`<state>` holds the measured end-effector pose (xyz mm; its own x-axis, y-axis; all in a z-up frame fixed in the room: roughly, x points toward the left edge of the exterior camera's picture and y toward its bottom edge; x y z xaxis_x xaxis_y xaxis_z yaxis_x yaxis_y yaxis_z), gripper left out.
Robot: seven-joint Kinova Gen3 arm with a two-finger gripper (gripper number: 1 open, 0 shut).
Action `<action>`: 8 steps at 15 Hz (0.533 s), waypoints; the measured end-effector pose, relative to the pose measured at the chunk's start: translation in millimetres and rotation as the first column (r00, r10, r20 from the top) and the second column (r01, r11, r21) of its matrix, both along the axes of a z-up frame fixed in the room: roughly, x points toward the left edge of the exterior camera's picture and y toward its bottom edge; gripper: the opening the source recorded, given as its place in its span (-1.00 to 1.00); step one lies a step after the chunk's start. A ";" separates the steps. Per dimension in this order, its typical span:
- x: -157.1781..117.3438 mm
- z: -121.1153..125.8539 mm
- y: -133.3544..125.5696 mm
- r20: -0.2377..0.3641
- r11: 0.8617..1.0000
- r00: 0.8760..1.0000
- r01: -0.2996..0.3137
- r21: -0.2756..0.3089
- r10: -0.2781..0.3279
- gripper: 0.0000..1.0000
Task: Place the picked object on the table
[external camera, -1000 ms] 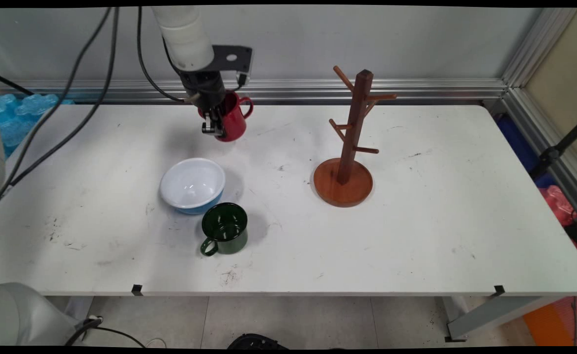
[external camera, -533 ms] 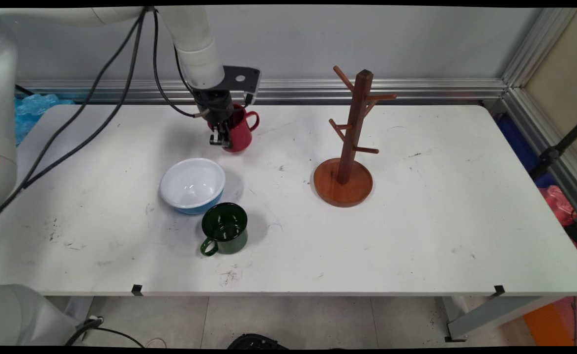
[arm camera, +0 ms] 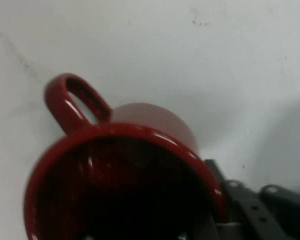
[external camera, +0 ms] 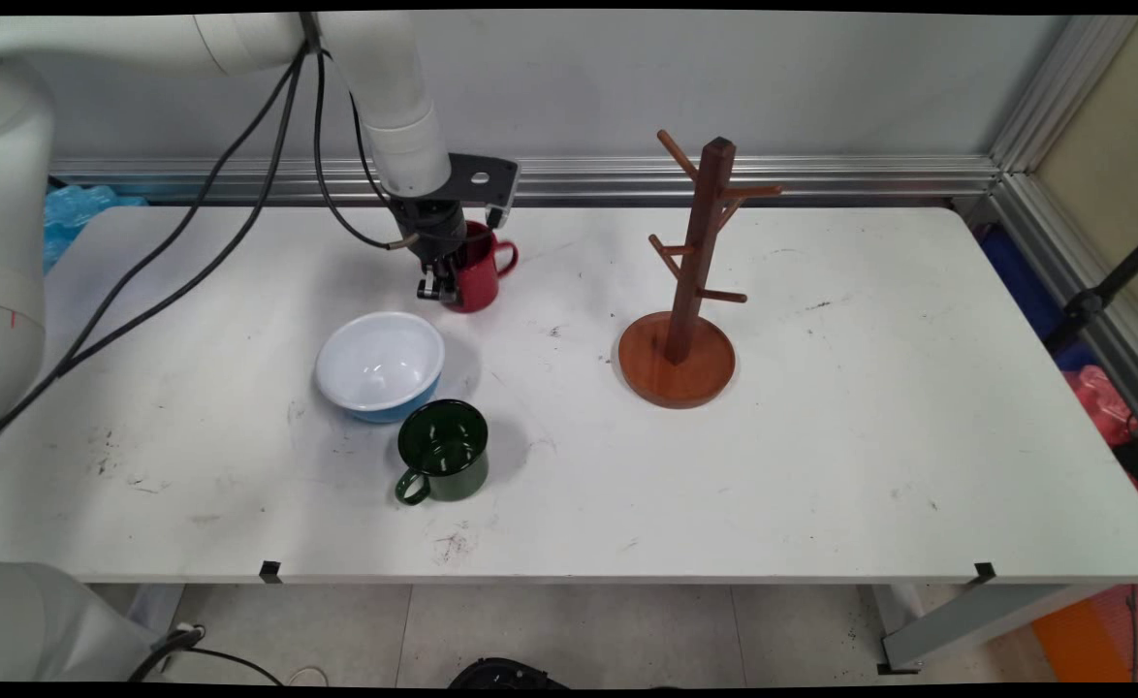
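Green mug (external camera: 444, 452): near counter (external camera: 821, 465) edge, handle toward 7 o'clock. Bowl (external camera: 379, 364): touching it at 11 o'clock. Wooden rack (external camera: 690, 291): at 3 o'clock, well apart. Red mug (external camera: 477, 276): at 12 o'clock beyond bowl, upright, handle toward 2 o'clock, rim gripped by the jaws (external camera: 439, 287), one finger inside.

The arm (external camera: 390, 87) is built of smooth, rounded white tube links with a ringed seam near the wrist. Black cables (external camera: 191, 208) hang from it in loose loops. Below the white wrist sits a flat dark-grey bracket plate (external camera: 484, 180) with a round hole, and under it the black gripper (external camera: 436, 283), slim and jointed. In the hand view its dark linkage (arm camera: 255, 210) shows silvery screw heads.
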<state>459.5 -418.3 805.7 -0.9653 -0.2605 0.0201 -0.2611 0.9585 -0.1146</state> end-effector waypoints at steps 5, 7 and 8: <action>-0.8 -9.6 -1.4 -0.009 1.000 1.000 0.008 0.002 -0.008 1.00; -2.5 -10.3 -2.1 -0.015 1.000 1.000 0.013 -0.004 -0.013 1.00; -3.7 -9.3 -3.2 -0.018 1.000 1.000 0.018 -0.009 -0.018 1.00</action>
<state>455.8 -421.4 796.4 -0.9692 -0.2430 0.0401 -0.2461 0.9620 -0.1186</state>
